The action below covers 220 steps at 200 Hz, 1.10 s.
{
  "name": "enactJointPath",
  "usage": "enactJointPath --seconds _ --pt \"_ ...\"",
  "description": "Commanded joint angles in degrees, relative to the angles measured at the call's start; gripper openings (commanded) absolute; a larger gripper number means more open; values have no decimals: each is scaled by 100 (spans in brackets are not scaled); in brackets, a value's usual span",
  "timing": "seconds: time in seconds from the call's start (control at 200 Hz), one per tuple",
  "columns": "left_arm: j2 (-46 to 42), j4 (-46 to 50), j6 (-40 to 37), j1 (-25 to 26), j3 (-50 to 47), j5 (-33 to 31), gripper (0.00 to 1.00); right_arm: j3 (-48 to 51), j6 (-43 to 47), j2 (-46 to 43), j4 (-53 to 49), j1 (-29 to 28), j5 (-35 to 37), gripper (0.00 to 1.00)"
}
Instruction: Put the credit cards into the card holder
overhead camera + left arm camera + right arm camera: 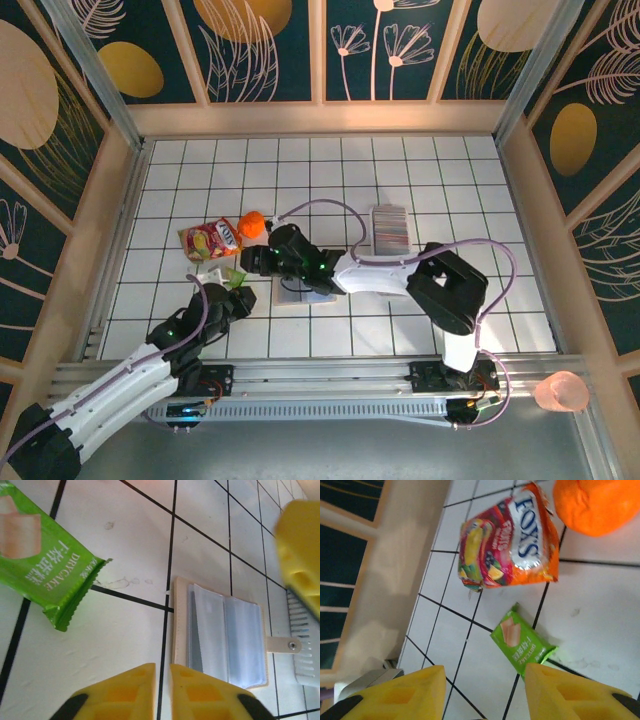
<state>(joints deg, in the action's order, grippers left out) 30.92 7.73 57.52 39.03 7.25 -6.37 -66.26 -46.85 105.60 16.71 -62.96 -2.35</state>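
The white tiled worktop point(180, 180) is seen from above, with both arms reaching in toward its middle. The card holder point(300, 296) is laid open near the middle of the worktop, and it is partly hidden under the right arm. In the left wrist view the card holder point(225, 635) is shown with its grey-blue inside facing up and its snap tab sticking out flat on one side. The credit cards point(390, 228) are laid in a row further away and to the right, well apart from the card holder. The left hand point(238, 292) is held just left of the card holder. The yellow fingers of the left hand point(162, 672) are parted by only a thin gap, and nothing is held in it. The right hand point(250, 258) is stretched out to the left, past the card holder. The fingers of the right hand point(485, 680) are partly open, and nothing is held between them. A green snack packet point(520, 647) is laid flat on the tiles just beyond the right hand. A bright bag of sweets point(507, 542) is found further left, and an orange fruit point(597, 505) is set just beside it.
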Motion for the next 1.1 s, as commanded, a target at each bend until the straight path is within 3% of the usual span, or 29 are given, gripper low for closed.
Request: enactJointPath --seconds 0.0,0.195,0.375,0.465,0.541,0.636,0.701,0.746,0.946,1.096 --pt "26 300 -35 13 255 -96 20 31 1006 -772 158 91 266 45" --pt "380 14 -267 17 584 -26 33 761 3082 -2466 -79 213 1221 46" --pt "808 -504 -420 13 790 147 40 1317 6262 -4115 -734 206 1012 51" --pt "1013 -652 -532 17 887 228 41 1567 8237 -4707 -1611 205 819 53" --pt "1129 -717 -619 17 933 239 44 1573 9236 -4985 -2496 262 1112 56" --pt "1210 -762 -700 10 940 250 45 1460 10069 -5109 -3720 586 1123 59" --pt "1250 -773 -741 14 943 229 47 1479 10480 -5202 -4510 921 806 76" --pt "1282 -786 -785 17 937 224 47 1573 10891 -5259 -4863 1245 502 80" --pt "1403 -1002 -847 12 831 311 49 2429 12278 -4960 -4448 2804 770 95" --pt "1529 -1092 -957 15 788 450 52 2792 12705 -4480 -3780 3131 852 99"
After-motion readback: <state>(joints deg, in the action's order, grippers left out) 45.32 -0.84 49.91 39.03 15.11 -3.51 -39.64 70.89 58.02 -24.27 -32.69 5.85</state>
